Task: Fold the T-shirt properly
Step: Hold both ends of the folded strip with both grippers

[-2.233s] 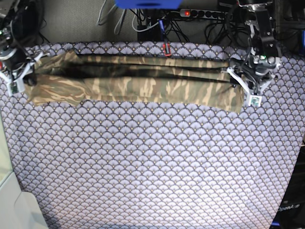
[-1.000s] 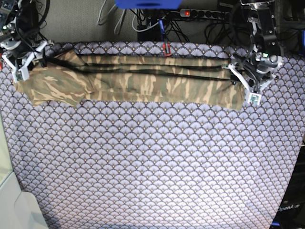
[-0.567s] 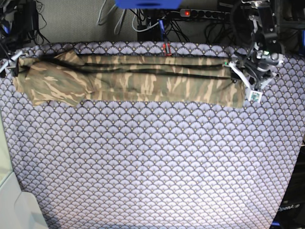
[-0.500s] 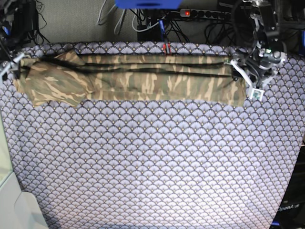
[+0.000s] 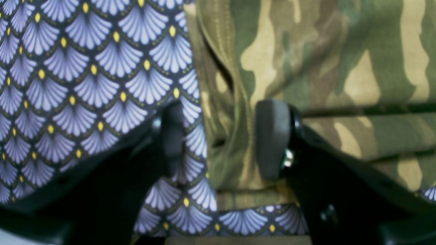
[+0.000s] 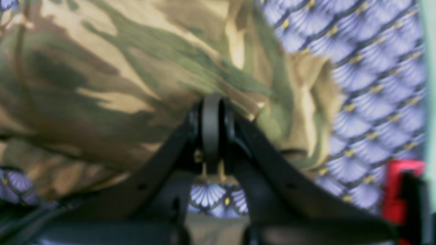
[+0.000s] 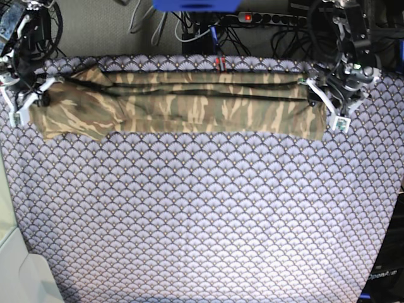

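So the T-shirt point(image 7: 183, 104) is lying folded into a long narrow band across the far side of the table cloth point(image 7: 208, 221), stretching nearly edge to edge, with dark seam lines running along its length and one wider end bulging out toward the left of the base view. The right gripper point(image 6: 212, 112) sits at that wider end, and in its wrist view the two black fingers are pressed tight together with a bunch of camo fabric puckered up right at the tips, so it looks like it's pinching the shirt's edge, though that view is pretty blurry, so I wouldn't swear how much cloth is actually between the pads. There's something red point(image 6: 402, 183) at the right edge of that view, too smeared to make out. Over at the other end, the left gripper point(image 5: 221, 139) has its fingers spread wide, one grey pad point(image 5: 272, 136) down on the camo fabric and the other finger over the purple scallop pattern, with the shirt's hemmed edge running between them; nothing is clamped there. Behind the table there's a power strip point(image 7: 268, 17) with a red light and a tangle of cables point(image 7: 202, 31).
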Motion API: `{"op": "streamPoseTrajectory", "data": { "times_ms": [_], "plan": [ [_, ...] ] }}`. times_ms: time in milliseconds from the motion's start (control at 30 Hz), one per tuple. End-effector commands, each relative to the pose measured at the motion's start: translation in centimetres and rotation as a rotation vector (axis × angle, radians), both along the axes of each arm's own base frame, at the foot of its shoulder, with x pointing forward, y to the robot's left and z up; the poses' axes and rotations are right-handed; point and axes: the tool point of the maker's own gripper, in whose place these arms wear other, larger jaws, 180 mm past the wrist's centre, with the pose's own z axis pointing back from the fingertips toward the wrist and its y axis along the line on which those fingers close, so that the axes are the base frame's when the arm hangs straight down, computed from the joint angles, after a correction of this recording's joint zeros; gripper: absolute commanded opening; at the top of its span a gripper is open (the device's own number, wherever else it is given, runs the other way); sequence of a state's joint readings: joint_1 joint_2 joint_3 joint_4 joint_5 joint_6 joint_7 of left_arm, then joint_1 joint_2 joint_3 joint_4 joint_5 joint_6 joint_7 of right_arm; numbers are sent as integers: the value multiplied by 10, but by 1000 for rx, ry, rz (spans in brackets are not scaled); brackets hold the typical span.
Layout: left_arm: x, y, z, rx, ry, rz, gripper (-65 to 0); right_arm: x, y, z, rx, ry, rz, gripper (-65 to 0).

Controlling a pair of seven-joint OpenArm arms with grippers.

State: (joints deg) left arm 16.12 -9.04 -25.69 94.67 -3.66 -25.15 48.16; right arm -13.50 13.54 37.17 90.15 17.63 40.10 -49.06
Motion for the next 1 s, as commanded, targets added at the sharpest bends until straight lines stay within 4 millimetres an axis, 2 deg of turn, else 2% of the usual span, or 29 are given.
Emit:
{"op": "streamPoseTrajectory", "data": {
  "times_ms": [0, 100, 367, 500, 600, 867, 967],
  "plan": [
    [-7, 12, -1, 51, 43, 8, -318, 8, -10, 7, -18, -19, 3, -650],
    [-7, 12, 0, 54, 40, 7, -318, 7, -14, -4, 5, 6, -13, -650],
    [2, 23, 24, 86, -27, 32, -311, 14, -7, -4, 13, -31, 13, -650],
    [1, 25, 23, 85, -24, 39, -224, 14, -6, -5, 14, -29, 17, -650],
    [2, 20, 21, 74, -25, 35, -176, 14, -6, -5, 14, -29, 17, -650],
    [8, 4, 19, 27, -44, 48, -173, 14, -5, -5, 16, -29, 19, -650],
    [6, -4, 13, -1, -33, 57, -173, 13, -5, -5, 16, -27, 19, -650]
  ]
}}
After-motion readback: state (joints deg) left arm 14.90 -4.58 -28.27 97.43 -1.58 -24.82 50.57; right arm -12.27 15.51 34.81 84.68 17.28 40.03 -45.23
